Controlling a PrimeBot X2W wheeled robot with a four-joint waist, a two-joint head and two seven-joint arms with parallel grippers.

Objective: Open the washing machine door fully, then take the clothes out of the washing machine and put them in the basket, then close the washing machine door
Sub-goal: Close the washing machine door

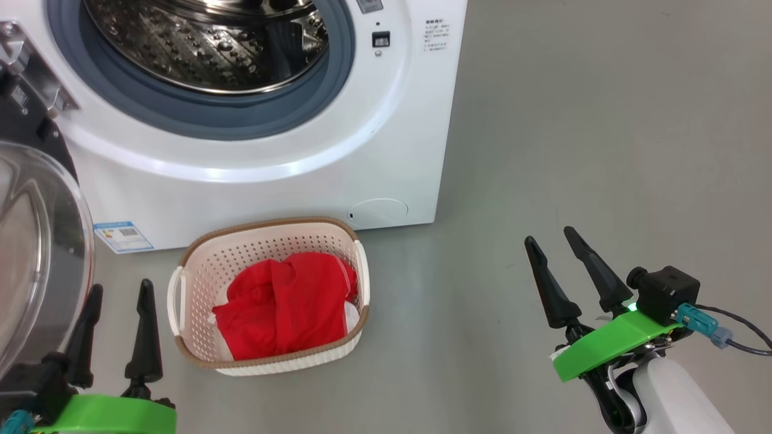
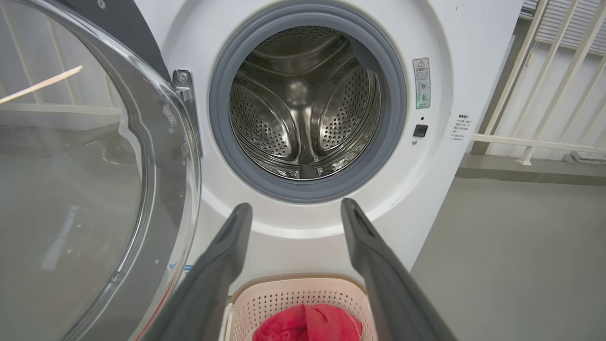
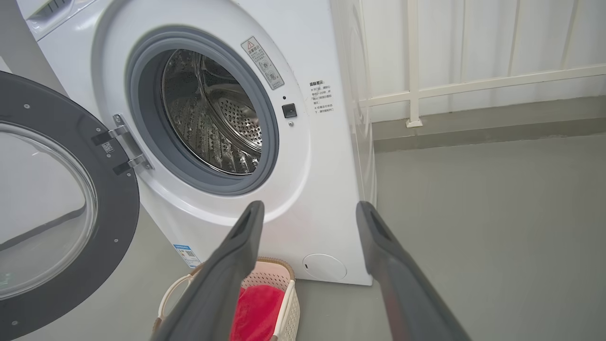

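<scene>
The white washing machine (image 1: 386, 157) stands ahead with its steel drum (image 2: 303, 102) showing no clothes inside. Its door (image 1: 36, 253) hangs wide open at the left, glass bowl facing me; the black rim (image 3: 113, 222) shows in the right wrist view. The red clothes (image 1: 283, 307) lie in the cream basket (image 1: 199, 259) on the floor in front of the machine. My left gripper (image 1: 117, 292) is open, just left of the basket and close to the door glass. My right gripper (image 1: 552, 238) is open over bare floor, well right of the basket.
Grey floor (image 1: 603, 120) stretches to the right of the machine. A white railing (image 3: 473, 85) and a low kerb run behind the machine's right side. A blue label (image 1: 123, 236) marks the machine's lower left front.
</scene>
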